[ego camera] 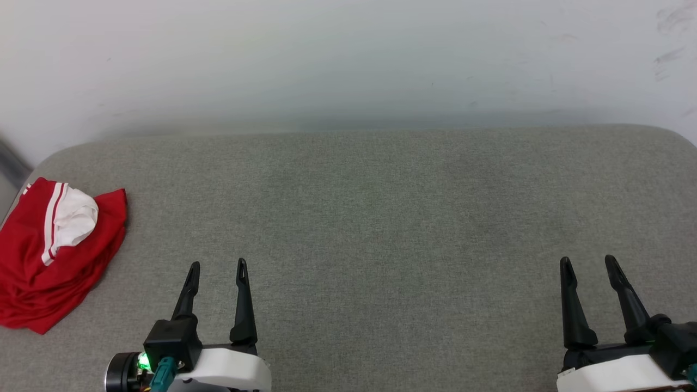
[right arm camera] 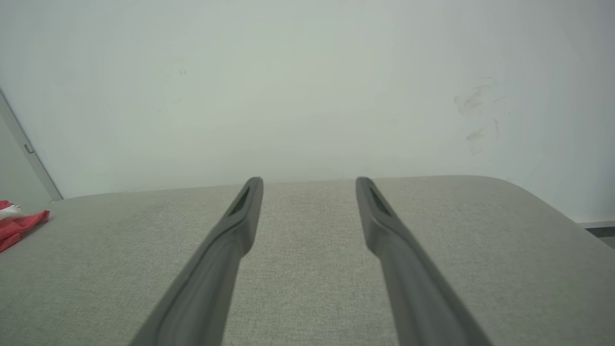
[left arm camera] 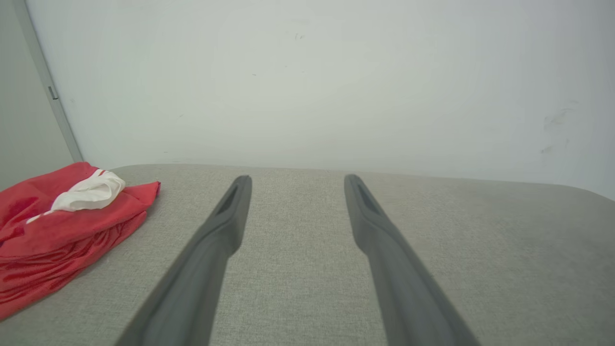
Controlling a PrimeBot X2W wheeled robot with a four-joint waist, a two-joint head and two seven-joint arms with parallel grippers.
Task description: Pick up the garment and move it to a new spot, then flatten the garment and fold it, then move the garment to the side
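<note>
While both grippers hang open above the grey pad [ego camera: 381, 218], the garment [ego camera: 49, 261] lies in a crumpled heap at the pad's 9 o'clock edge in the head view. Red cloth, a bunched white sleeve and red-and-white striped trim face up. Its folds leave no lettering that can be read.

The left gripper [ego camera: 218, 265] sits at about 7 o'clock, its two dark fingers spread apart and pointing toward 12, with nothing between them. The garment is at roughly 10 o'clock from its tips, near but apart. A green light [ego camera: 144, 360] glows on its wrist. In the left wrist view this gripper [left arm camera: 297, 178] frames bare pad, and the garment [left arm camera: 62, 240] lies at 9 o'clock.

The right gripper [ego camera: 587, 260] sits at about 5 o'clock, fingers likewise parted, empty and leaning slightly toward 11. In its wrist view the gripper [right arm camera: 310, 180] points at the wall [right arm camera: 307, 96], and a corner of the garment [right arm camera: 21, 226] shows at 9 o'clock, well apart.
</note>
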